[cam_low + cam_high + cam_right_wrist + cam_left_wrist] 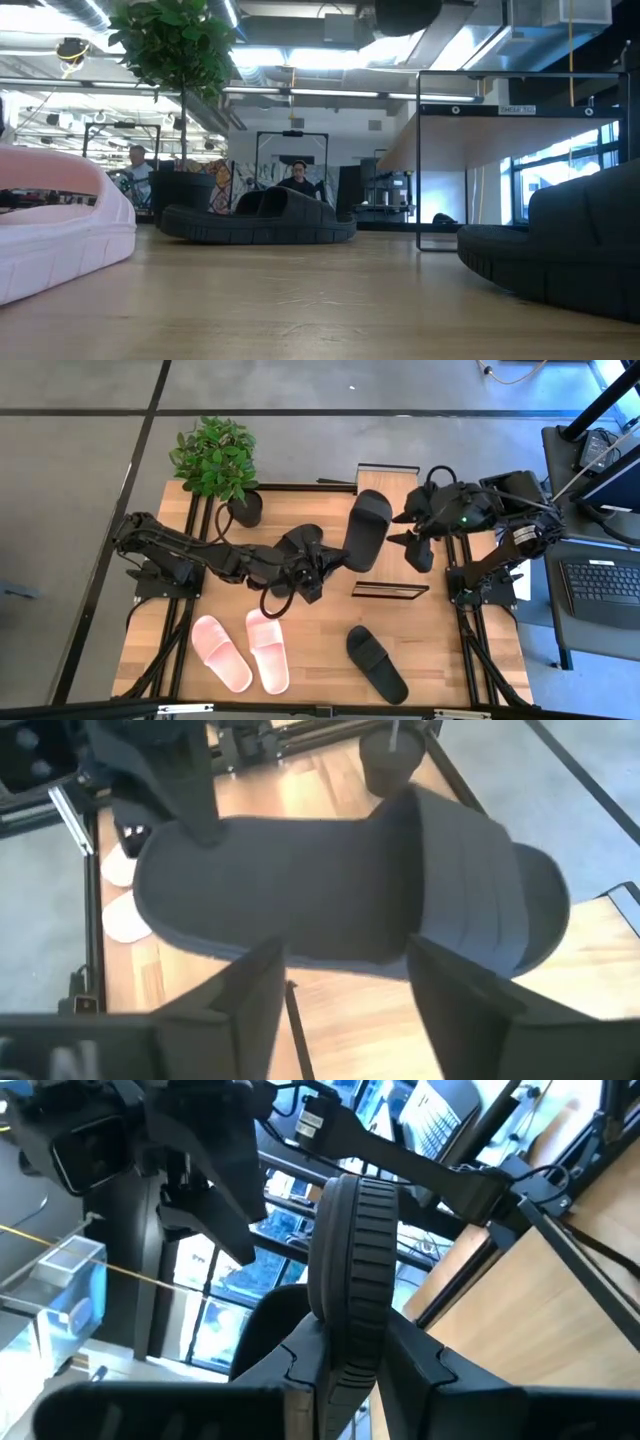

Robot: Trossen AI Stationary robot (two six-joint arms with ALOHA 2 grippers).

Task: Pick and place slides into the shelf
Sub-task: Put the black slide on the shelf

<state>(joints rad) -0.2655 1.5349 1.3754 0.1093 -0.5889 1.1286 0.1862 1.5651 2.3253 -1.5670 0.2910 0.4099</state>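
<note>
My left gripper [335,556] is shut on a black slide [367,530] held in the air over the table's middle, beside the shelf [520,170], a wood-topped rack with a thin black frame. My right gripper [415,540] stands open just right of that slide; in its wrist view its fingers [250,1000] flank the slide [340,890] without touching it. Another black slide [377,663] and two pink slides [222,652] rest sole-down near the front edge. One more black slide [260,215] rests flat farther back. My left gripper pinches the slide's heel end [340,1350] between its two fingers, one on each face of the sole, so its ribbed edge [352,1250] faces the wrist camera. The fingers come level from the table's left. The slide is lifted clear, its strap end [470,890] away from the fingers.
A potted plant [215,460] stands at the table's far left corner. Black frame rails [470,650] run along the table's right side. Bare wood [320,620] lies between the pink slides and the near black slide. People sit in the room behind [297,175].
</note>
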